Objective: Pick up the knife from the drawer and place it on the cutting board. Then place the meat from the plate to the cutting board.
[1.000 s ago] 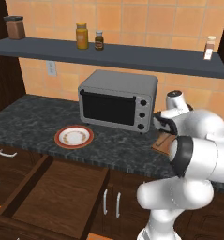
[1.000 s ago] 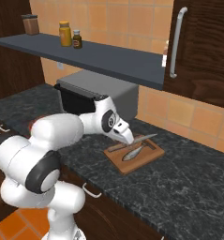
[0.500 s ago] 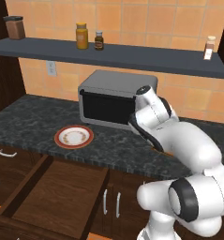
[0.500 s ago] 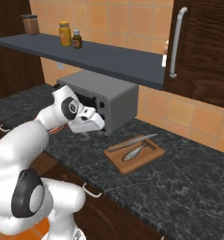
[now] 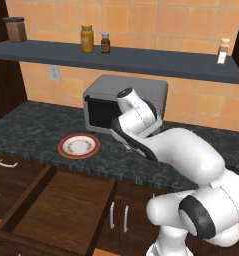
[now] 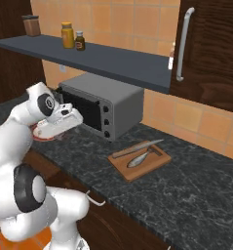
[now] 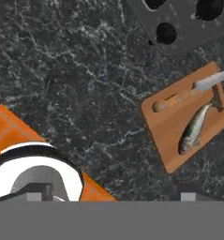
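The knife (image 6: pixel 137 148) and the meat (image 6: pixel 140 157) lie side by side on the cutting board (image 6: pixel 155 164) on the bench (image 6: pixel 196 195), while the claw's grip cannot be told.

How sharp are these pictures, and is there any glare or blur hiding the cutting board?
Right base view: cutting board, knife and meat evenly lit, no glare, slightly soft. Hand view: board edges and marbled counter a little blurred. Left base view: plate clear, speckles soft.
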